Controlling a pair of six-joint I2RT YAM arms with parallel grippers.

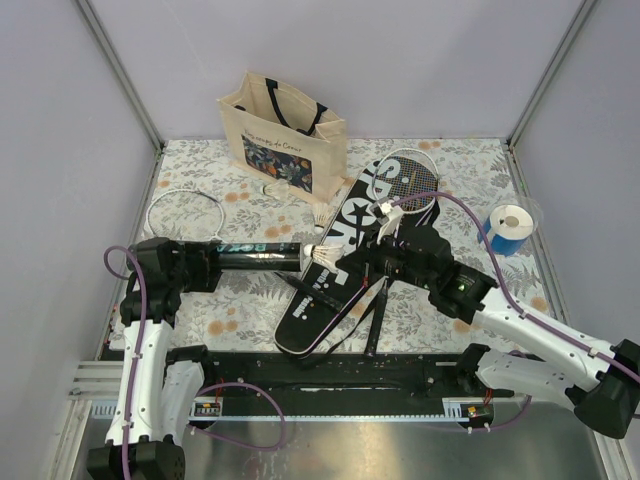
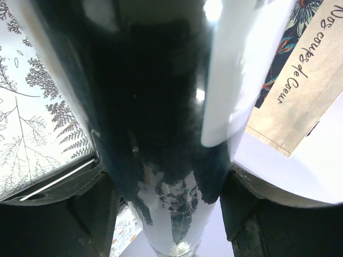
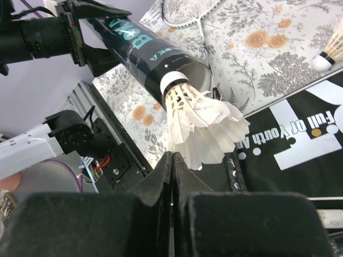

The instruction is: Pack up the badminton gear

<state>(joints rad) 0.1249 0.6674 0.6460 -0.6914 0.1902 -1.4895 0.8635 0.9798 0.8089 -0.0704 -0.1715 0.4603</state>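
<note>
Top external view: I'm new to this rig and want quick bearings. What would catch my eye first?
The long black tube stands out first, held level by the left gripper, left of centre. At its open mouth the right gripper pinches a white feather shuttlecock by its skirt. Beneath them, a large black racket-shaped cover lettered SPORT lies diagonally at centre.

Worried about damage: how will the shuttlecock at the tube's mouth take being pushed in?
The shuttlecock is probably light; its thin splayed feathers likely bend or crack if squeezed. Its flared skirt may snag on the black tube.
</note>
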